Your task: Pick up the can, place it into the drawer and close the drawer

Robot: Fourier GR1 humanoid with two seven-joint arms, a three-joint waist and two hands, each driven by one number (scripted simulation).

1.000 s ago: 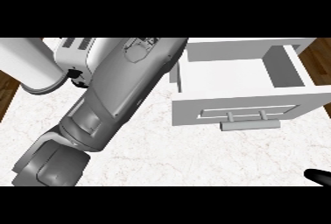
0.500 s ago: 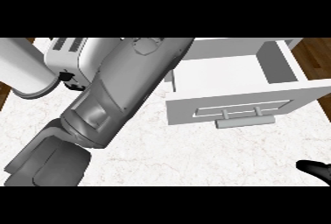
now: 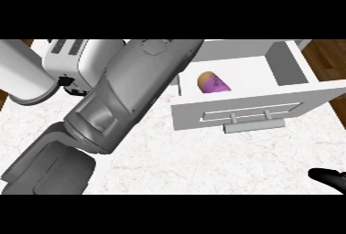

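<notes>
The can, purple with an orange top, lies on its side inside the open white drawer, near its left wall. My left forearm runs as a big grey mass from the lower left up to the drawer's back left corner. Its hand is beyond the picture's top and does not show. Only a black part of my right hand shows at the lower right edge, well below the drawer's front and its handle.
A white toaster stands at the back left, partly behind my left arm. Beside it at the far left is a large white rounded body. The marble counter stretches in front of the drawer. Wood floor shows at the right.
The can has come into the drawer. My right hand has come further in from the lower right corner.
</notes>
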